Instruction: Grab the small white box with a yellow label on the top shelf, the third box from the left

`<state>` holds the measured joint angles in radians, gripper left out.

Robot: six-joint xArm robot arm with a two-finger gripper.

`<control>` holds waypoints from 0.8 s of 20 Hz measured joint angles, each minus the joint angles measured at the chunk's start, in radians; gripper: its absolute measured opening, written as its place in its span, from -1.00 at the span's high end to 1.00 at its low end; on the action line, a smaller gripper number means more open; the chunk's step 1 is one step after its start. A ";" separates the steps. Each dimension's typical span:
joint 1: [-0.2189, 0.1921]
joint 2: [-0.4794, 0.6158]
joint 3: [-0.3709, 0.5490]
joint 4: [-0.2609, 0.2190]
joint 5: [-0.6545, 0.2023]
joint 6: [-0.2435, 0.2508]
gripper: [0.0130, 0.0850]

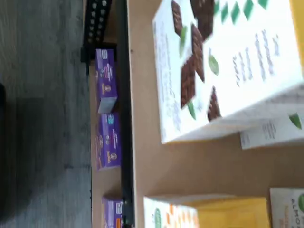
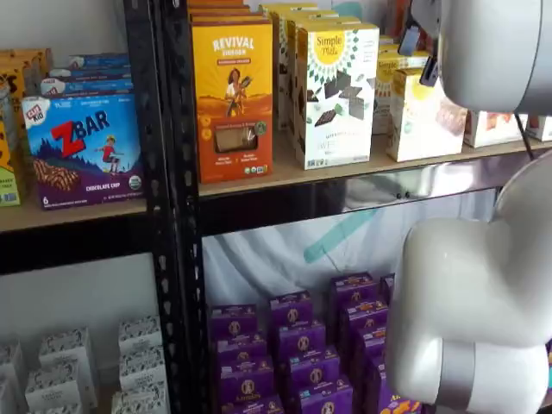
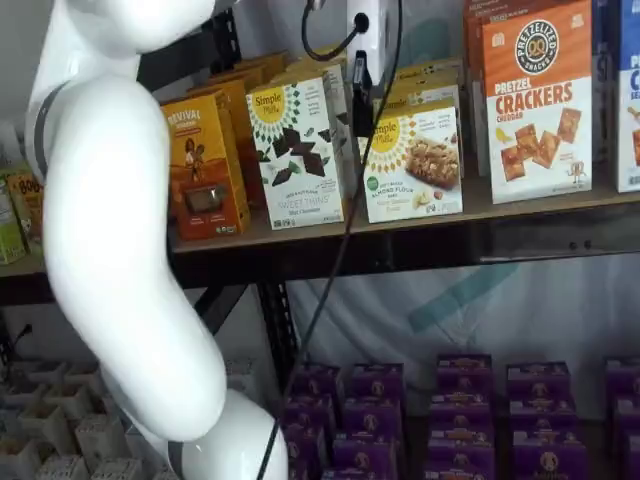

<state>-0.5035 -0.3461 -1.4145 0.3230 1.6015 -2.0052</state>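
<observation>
The small white box (image 3: 412,165) stands on the top shelf (image 3: 520,205), short, with a yellow patch and a snack-bar photo. It also shows in a shelf view (image 2: 423,116) and in the wrist view (image 1: 209,213), seen from above with its yellow top. My gripper (image 3: 362,95) hangs from the view's top edge, just above the box's left top corner and in front of it. Its black fingers show side-on beside a cable, so I cannot tell whether they are open. They hold nothing.
A taller white box with dark chocolate shapes (image 3: 297,150) stands left of the small box, close by. An orange box (image 3: 203,165) is further left, a crackers box (image 3: 535,100) to the right. Purple boxes (image 3: 450,410) fill the lower shelf. My white arm (image 3: 120,250) covers the left.
</observation>
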 joint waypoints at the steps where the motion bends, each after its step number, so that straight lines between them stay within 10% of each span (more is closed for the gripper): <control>1: 0.003 0.009 -0.005 -0.005 -0.005 0.000 -1.00; 16: 0.067 0.179 -0.162 -0.149 0.089 0.034 -1.00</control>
<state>-0.4369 -0.1667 -1.5762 0.1741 1.6902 -1.9709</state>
